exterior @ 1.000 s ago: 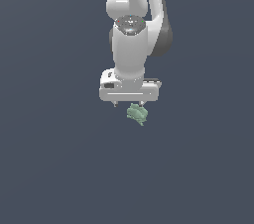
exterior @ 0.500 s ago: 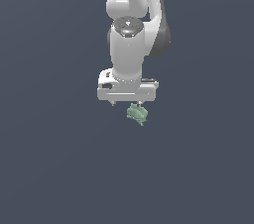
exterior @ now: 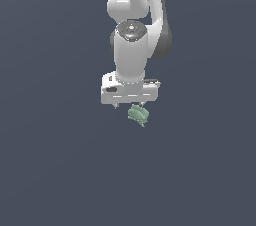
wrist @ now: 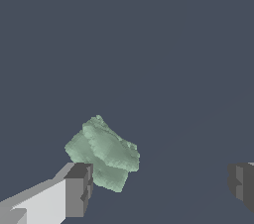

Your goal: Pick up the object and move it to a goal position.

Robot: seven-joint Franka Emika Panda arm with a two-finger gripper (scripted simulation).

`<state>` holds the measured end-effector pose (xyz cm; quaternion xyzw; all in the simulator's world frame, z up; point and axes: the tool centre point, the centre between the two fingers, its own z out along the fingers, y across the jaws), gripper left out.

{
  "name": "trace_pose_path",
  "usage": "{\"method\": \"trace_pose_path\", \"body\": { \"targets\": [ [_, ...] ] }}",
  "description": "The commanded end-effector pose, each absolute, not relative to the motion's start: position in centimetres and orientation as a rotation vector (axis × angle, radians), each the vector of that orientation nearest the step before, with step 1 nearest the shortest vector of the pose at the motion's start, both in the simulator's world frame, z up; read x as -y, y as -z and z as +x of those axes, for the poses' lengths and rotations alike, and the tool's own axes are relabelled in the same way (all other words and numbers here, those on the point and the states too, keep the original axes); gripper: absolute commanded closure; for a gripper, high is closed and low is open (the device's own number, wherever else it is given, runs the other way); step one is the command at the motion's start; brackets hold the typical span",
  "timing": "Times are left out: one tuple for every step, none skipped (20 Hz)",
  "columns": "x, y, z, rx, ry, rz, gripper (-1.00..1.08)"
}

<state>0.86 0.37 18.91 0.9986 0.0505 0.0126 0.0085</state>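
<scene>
Green object [exterior: 138, 114] sits just under my gripper [exterior: 129, 105], off-centre toward one finger [wrist: 78, 190].

Jaws are spread wide, holding nothing. In the wrist view the object is right beside that finger and well apart from the other. Risk as I see it: if I descend as is, the near fingertip lands on the lump or nudges it sideways; closing uneven on those knobbly faces could let it twist out. No goal marker visible.
</scene>
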Motion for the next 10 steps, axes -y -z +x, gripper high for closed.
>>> {"method": "trace_pose_path", "body": {
  "targets": [
    [-0.6, -18.5, 0.7, -0.236, -0.036, 3.115, -0.92],
    [-0.7, -18.3, 0.6, -0.272, -0.034, 3.112, -0.92],
    [-0.9, -18.1, 0.5, -0.311, -0.033, 3.108, -0.92],
    [-1.0, -17.9, 0.4, -0.352, -0.031, 3.104, -0.92],
    [-1.2, -17.7, 0.3, -0.395, -0.029, 3.099, -0.92],
    [-1.3, -17.4, 0.2, -0.440, -0.027, 3.093, -0.92],
    [-1.5, -17.2, 0.1, -0.487, -0.025, 3.086, -0.92],
    [-1.6, -16.9, 0.0, -0.534, -0.024, 3.078, -0.92],
    [-1.8, -16.7, -0.1, -0.580, -0.022, 3.070, -0.92],
    [-1.9, -16.5, -0.2, -0.626, -0.020, 3.062, -0.92]
  ]
}}
